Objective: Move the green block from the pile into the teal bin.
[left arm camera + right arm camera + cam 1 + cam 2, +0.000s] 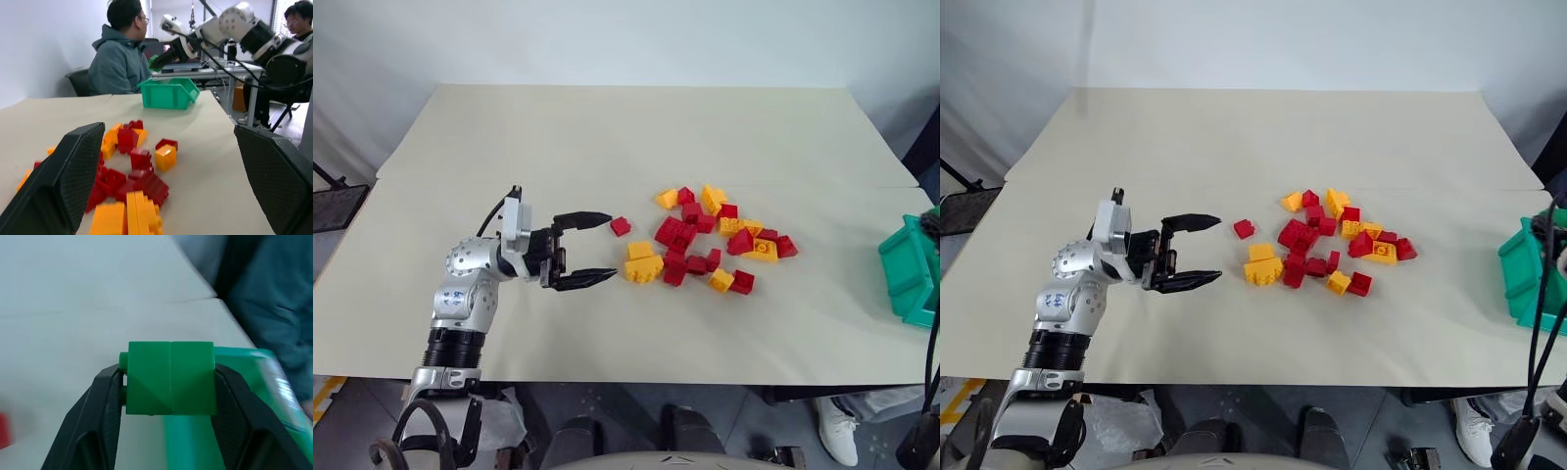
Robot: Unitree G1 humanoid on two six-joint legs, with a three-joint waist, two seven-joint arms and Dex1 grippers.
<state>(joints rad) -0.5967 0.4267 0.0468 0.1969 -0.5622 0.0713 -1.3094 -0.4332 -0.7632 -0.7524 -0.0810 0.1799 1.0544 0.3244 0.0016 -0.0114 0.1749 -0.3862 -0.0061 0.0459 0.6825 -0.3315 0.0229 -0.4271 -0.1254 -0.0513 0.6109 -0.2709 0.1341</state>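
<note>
The place looked like a robotics lab or test room set up inside an office. A plain beige table (607,127) stood against bare white walls, laid out with a pile (710,240) of toy bricks and a teal bin (168,93) as a staged exercise. Behind it, two people (120,54) sat at a desk (205,73) with office chairs (78,81) and equipment, while cables trailed along the robot arm (254,34) and a window let in daylight at the far end.

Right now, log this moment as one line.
right gripper: shut on green block | over bin edge | left gripper: open, beside pile
</note>
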